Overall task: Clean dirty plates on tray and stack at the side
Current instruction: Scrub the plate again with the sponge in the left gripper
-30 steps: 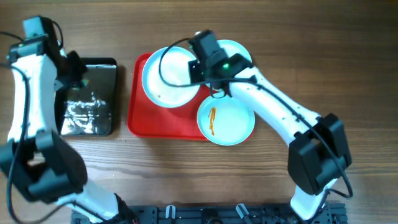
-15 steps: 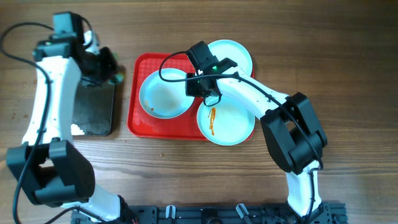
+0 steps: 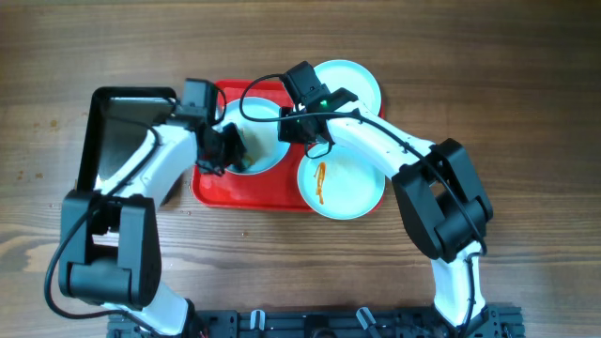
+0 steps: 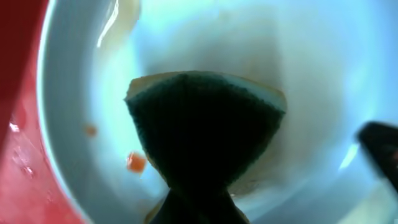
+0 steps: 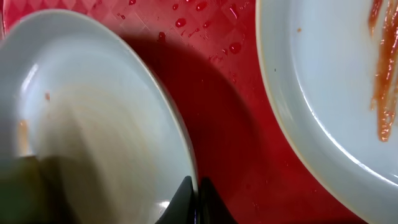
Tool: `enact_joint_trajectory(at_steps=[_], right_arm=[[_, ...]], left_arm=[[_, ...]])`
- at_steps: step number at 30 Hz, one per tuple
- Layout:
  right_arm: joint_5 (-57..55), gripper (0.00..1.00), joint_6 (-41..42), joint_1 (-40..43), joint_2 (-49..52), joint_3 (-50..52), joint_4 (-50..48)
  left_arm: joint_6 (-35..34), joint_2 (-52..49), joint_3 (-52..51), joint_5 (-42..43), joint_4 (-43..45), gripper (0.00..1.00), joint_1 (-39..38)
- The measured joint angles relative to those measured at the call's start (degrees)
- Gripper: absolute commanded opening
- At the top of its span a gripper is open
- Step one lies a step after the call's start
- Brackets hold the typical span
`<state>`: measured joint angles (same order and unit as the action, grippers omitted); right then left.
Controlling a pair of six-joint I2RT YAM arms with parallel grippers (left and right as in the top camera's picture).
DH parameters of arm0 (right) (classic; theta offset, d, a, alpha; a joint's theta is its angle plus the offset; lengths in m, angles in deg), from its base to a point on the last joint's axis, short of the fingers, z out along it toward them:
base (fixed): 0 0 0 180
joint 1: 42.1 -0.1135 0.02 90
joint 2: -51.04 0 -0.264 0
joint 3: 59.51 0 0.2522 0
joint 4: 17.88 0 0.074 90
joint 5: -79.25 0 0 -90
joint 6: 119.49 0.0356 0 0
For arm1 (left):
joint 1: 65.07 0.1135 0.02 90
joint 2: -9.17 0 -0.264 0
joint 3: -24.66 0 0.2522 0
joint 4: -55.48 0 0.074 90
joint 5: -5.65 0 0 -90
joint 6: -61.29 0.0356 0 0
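Note:
The red tray [image 3: 208, 188] lies mid-table. A dirty plate [image 3: 263, 117] sits on its left half, with small orange specks inside [image 4: 135, 163]. My left gripper [image 3: 231, 150] is shut on a dark green sponge [image 4: 205, 130] and presses it into this plate [image 4: 311, 74]. My right gripper [image 3: 293, 131] is shut on the plate's right rim [image 5: 194, 186]. A second plate [image 3: 349, 188] with an orange sauce streak [image 5: 385, 74] overlaps the tray's right front corner. A third plate [image 3: 355, 80] lies at the back right, partly hidden by my right arm.
A glossy black tray [image 3: 117, 122] stands left of the red tray, its right part under my left arm. Water drops dot the red tray floor [image 5: 205, 25]. Bare wooden table [image 3: 526, 113] lies to the right and front.
My left arm swung from the black tray over to the plate on the red tray with the sponge. The right gripper lowered the plate and keeps hold of its rim.

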<state>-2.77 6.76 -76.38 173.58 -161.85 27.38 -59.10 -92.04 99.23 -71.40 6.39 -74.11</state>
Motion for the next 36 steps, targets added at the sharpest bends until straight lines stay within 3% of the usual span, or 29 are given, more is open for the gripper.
enact_joint_trajectory(at_steps=[17, 18, 20, 23, 26, 31, 36], right_arm=[[3.5, 0.04, 0.6, 0.3, 2.0, 0.0, -0.8], [3.8, 0.08, 0.6, 0.4, 2.0, 0.0, -0.9], [4.3, 0.24, 0.3, 0.6, 2.1, 0.0, -1.4], [4.9, 0.31, -1.6, 0.9, 3.2, 0.0, -3.2], [4.9, 0.31, -3.8, 1.8, 3.3, 0.0, -5.1], [5.5, 0.13, -6.6, 2.5, 3.7, 0.0, -8.3], [8.9, 0.04, -7.0, 2.5, 5.2, 0.0, -9.6]], left_arm=[[-1.0, 0.7, -6.3, -12.0, 12.9, 0.04, -0.7], [-0.8, 0.7, -6.3, -12.2, 12.9, 0.04, -0.8], [-0.2, 0.7, -6.3, -12.3, 12.7, 0.04, -0.8], [0.1, 0.7, -6.3, -12.7, 12.3, 0.04, -1.0], [0.3, 0.7, -6.3, -12.9, 12.3, 0.04, -1.3], [0.3, 0.7, -6.3, -12.9, 12.3, 0.04, -1.4], [0.3, 0.7, -6.3, -12.9, 12.2, 0.04, -1.4]])
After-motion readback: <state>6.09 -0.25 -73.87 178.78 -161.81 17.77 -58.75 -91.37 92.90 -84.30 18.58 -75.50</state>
